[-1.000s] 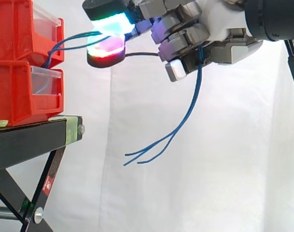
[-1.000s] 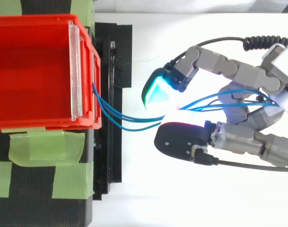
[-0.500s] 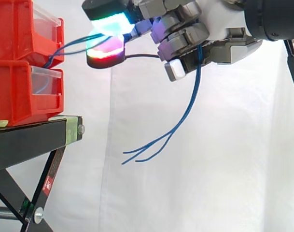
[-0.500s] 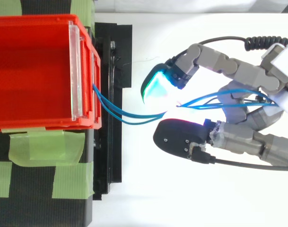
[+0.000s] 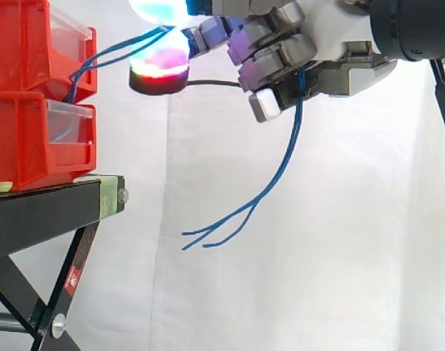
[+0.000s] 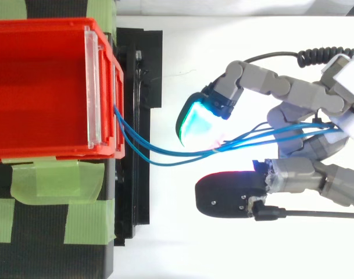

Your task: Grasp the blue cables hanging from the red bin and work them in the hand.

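Note:
Several thin blue cables come out of the front of the lower red bin and run right into my hand. They rise to the cyan-glowing fingertip and pass among the curled fingers. From there the cables hang down in an arc, their loose ends in the air at mid height. The hand is shut on the cables. Seen from above, the cyan fingertip lies just above the cables, and the thumb's black pad is held apart below them.
The lower red bin sits under the upper one on the black stand, which has slanted legs. Green tape holds the bin to the stand. A white curtain hangs behind, with open air under the hand.
The cyan fingertip has lifted, taking the cables up with it. The thumb's pad has moved away from it, widening the gap. The hanging ends have drifted slightly left.

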